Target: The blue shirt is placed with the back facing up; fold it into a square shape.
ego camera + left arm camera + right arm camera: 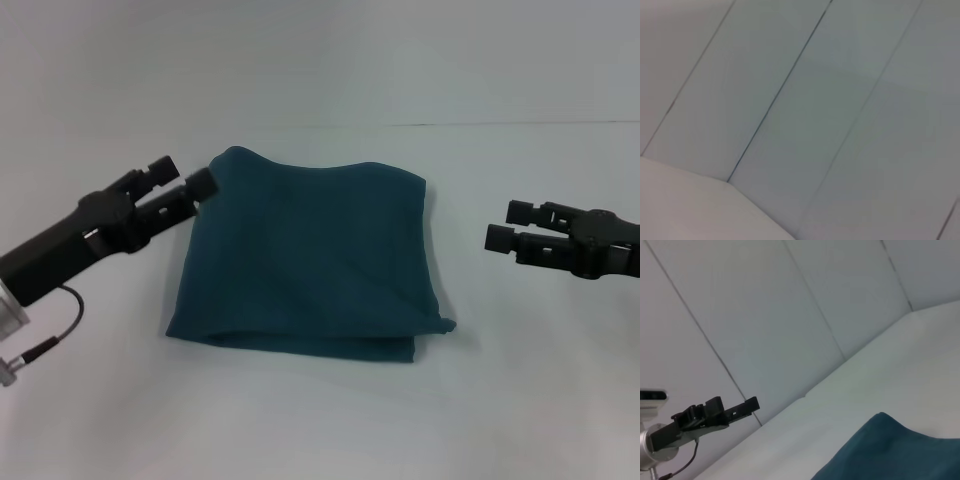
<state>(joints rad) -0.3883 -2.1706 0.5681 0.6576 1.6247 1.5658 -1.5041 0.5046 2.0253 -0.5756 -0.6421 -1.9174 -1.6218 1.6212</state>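
The blue shirt [310, 265] lies folded into a rough square in the middle of the white table, plain side up, with a small fold sticking out at its near right corner. My left gripper [185, 176] hovers open at the shirt's far left corner; its lower fingertip is well above the fabric edge and nothing is between the fingers. My right gripper [508, 225] is open and holds nothing, a short way off the shirt's right edge. The right wrist view shows a raised part of the shirt [890, 450] and, farther off, the left gripper [737, 409].
The white table [320, 420] stretches all around the shirt. A panelled wall [805, 100] stands behind it. A cable [55, 335] hangs under my left arm near the table's left edge.
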